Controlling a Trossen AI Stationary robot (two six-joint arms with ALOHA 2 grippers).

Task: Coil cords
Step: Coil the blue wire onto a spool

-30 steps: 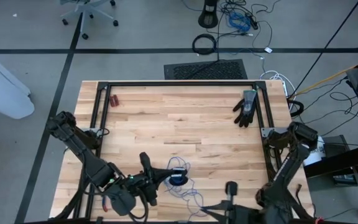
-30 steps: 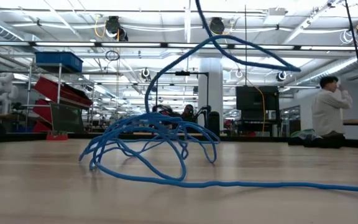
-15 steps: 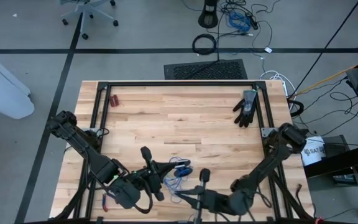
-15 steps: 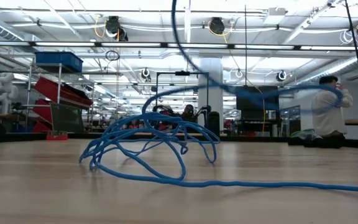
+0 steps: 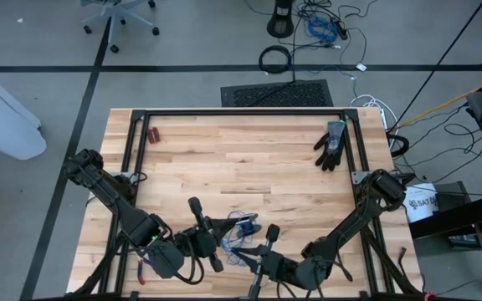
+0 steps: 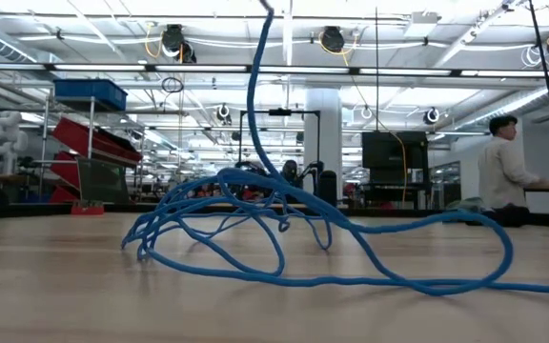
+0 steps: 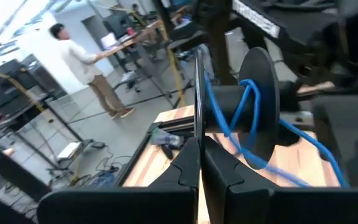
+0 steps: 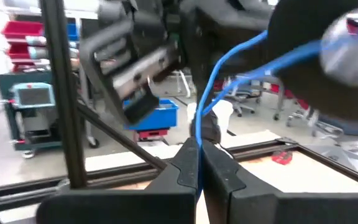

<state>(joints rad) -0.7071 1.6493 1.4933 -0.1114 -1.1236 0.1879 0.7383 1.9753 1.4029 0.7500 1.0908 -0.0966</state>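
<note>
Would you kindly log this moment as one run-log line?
left gripper: shut on spool | right gripper: shut on blue cable | cable: partly wound

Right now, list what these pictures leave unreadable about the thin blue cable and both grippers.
- Thin blue cable: low view, its rising strand is cut off by the top edge.
- Left gripper: left wrist view, a black spool carrying blue turns blocks whatever lies beyond.
- Right gripper: right wrist view, blur hides where the strand leads.
- Black glove: high view, too small for detail.
</note>
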